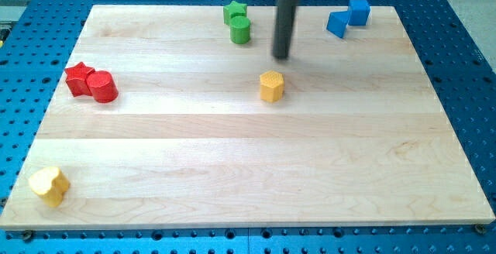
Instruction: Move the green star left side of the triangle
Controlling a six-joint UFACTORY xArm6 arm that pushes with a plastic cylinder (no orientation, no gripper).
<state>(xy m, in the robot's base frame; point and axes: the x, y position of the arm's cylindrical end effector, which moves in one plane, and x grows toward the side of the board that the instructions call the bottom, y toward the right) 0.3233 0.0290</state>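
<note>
Surface (248, 169): pale wooden board, fills most of the view, lies on a blue perforated base (465, 68) that shows on all sides.

Rod (284, 18): dark, straight, comes down from the view's top centre. My tip (281, 56) sits on the board in the upper middle, right of the green pair and above the yellow hexagon, touching neither. No hand on this arm, only the rod, so nothing is spread, pressed together or pinching.

Red pair, view's left edge, upper half: red star (78, 77) and red cylinder (103, 87), pressed side by side, cylinder to the right and slightly lower.

Blue pair, view's top right: blue triangle (337, 24), shape not fully certain, with a blue cube (359, 11) just beside it, up and to the right; they appear to touch.

Green pair, view's top, left of the rod: green star (235, 11) at the board's top edge, green cylinder (240, 30) directly below it, touching. The star is well apart from the blue triangle, already on its left, with the rod between them.

Yellow heart (49, 184): alone, view's bottom left corner.

Yellow hexagon (271, 86): alone, near board centre, just below my tip.
</note>
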